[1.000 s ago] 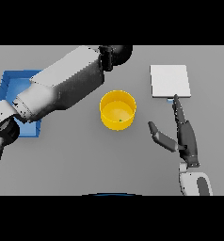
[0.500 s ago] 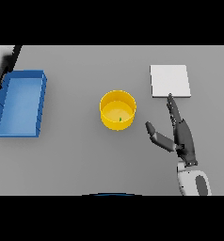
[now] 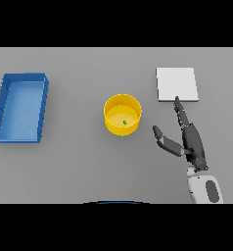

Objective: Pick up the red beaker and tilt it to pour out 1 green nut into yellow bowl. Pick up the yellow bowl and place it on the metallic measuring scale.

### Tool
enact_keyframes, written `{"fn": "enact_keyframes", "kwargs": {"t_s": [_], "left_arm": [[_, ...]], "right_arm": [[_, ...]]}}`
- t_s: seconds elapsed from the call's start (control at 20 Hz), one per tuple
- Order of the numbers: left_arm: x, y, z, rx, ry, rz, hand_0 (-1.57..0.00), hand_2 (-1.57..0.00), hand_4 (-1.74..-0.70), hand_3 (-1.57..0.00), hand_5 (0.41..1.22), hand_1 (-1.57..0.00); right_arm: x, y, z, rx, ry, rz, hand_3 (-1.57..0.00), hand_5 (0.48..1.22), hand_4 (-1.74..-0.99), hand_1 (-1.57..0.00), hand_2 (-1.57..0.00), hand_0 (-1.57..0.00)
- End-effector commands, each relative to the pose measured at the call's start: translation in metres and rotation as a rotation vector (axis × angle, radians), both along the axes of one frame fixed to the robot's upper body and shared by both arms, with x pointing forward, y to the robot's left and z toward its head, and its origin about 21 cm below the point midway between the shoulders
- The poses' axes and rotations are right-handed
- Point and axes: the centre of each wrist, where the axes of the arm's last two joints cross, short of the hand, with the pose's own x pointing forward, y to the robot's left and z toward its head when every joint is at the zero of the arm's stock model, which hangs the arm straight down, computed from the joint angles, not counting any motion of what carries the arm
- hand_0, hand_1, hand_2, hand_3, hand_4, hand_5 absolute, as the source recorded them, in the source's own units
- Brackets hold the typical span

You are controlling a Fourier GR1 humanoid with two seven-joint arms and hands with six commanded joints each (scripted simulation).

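Right hand [image 3: 193, 145]: we see it resting low over the grey table [image 3: 79, 166], its arm entering from the lower right. Its fingers are straight and extended away from the robot, their tips reaching the near edge of the metallic measuring scale [image 3: 176, 84]. Its thumb is spread out to the left, well apart from the fingers. We observe nothing held in this hand.

Left of the hand, near the thumb but not touching it, stands the yellow bowl [image 3: 122, 114]. It sits upright on the table. Inside it we see one small green nut [image 3: 124, 122] lying on the bowl floor, slightly toward the near side.

We note that the scale is a flat, pale square plate lying beyond and to the right of the bowl, with a clear gap of table between the two. Nothing rests on its surface.

Far to the left, well apart from the bowl, lies a blue tray [image 3: 1, 110] with raised walls. We see only its blue floor inside.

We find no readable markings on any item.
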Motion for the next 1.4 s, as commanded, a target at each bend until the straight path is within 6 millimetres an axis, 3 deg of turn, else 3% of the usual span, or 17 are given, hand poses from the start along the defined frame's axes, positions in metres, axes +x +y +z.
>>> {"fn": "enact_keyframes", "kwargs": {"t_s": [0.0, 0.25, 0.35, 0.5, 0.65, 0.8, 0.9, 0.95, 1.0, 1.1, 1.2, 1.35], "left_arm": [[-0.002, 0.006, -0.010, -0.058, -0.001, 0.039, -1.57, -1.57, -1.74, -1.56, 1.221, -1.57], [-0.023, 0.039, -0.068, -0.275, 0.014, 0.215, -1.57, -1.57, -1.74, -1.57, 1.221, -1.57], [-0.035, 0.038, -0.102, -0.326, 0.031, 0.236, -1.57, -1.57, -1.74, -1.57, 1.221, -1.57], [-0.058, 0.038, -0.134, -0.390, 0.037, 0.263, -1.57, -1.57, -1.74, -1.57, 1.221, -1.57], [-0.084, 0.037, -0.156, -0.427, 0.050, 0.281, -1.57, -1.57, -1.74, -1.57, 1.098, -1.57], [-0.094, 0.033, -0.157, -0.446, 0.064, 0.316, -1.57, -1.57, -1.74, -1.57, 0.925, -1.57], [-0.099, 0.030, -0.153, -0.457, 0.091, 0.325, -1.57, -1.53, -1.52, -1.53, 0.818, -1.57], [-0.103, 0.029, -0.150, -0.449, 0.109, 0.262, -1.47, -1.28, -1.37, -1.32, 0.774, -1.34], [-0.106, 0.030, -0.149, -0.464, 0.135, 0.224, -1.17, -1.02, -1.23, -1.05, 0.737, -1.07], [-0.113, 0.034, -0.146, -0.531, 0.182, 0.162, -0.75, -0.65, -1.05, -0.67, 0.683, -0.69], [-0.116, 0.034, -0.146, -0.466, 0.240, 0.154, -0.48, -0.42, -0.92, -0.43, 0.651, -0.44], [-0.113, 0.031, -0.146, -0.389, 0.293, 0.162, -0.25, -0.21, -0.83, -0.22, 0.627, -0.22]], "right_arm": [[-0.001, 0.002, -0.001, 0.004, 0.008, 0.006, 0.00, 0.632, -1.134, 0.00, 0.00, 0.00], [0.000, -0.001, 0.001, 0.020, -0.003, 0.012, 0.00, 0.664, -1.127, 0.00, 0.00, 0.00], [-0.003, -0.001, -0.003, 0.012, -0.006, 0.020, 0.00, 0.673, -1.141, 0.00, 0.00, 0.00], [-0.003, -0.003, -0.002, -0.007, -0.009, 0.018, 0.00, 0.676, -1.166, 0.00, 0.00, 0.00], [-0.004, -0.004, -0.001, -0.008, -0.007, 0.017, 0.00, 0.677, -1.171, 0.00, 0.00, 0.00], [-0.006, -0.001, -0.006, 0.003, 0.001, 0.015, 0.00, 0.671, -1.157, 0.00, 0.00, 0.00], [-0.002, 0.000, -0.005, 0.011, 0.004, 0.014, 0.00, 0.670, -1.155, 0.00, 0.00, 0.00], [-0.001, -0.004, -0.003, 0.008, 0.000, 0.008, 0.00, 0.670, -1.153, 0.00, 0.00, 0.00], [0.000, -0.002, -0.002, 0.003, 0.006, 0.005, 0.00, 0.670, -1.151, 0.00, 0.00, 0.00], [-0.002, -0.004, -0.003, 0.003, -0.005, 0.009, 0.00, 0.671, -1.150, 0.00, 0.00, 0.00], [-0.002, -0.003, -0.004, 0.009, 0.008, 0.012, 0.00, 0.670, -1.155, 0.00, 0.00, 0.00], [0.003, 0.002, -0.005, -0.012, 0.001, 0.004, 0.00, 0.665, -1.156, 0.00, 0.00, 0.00]]}}
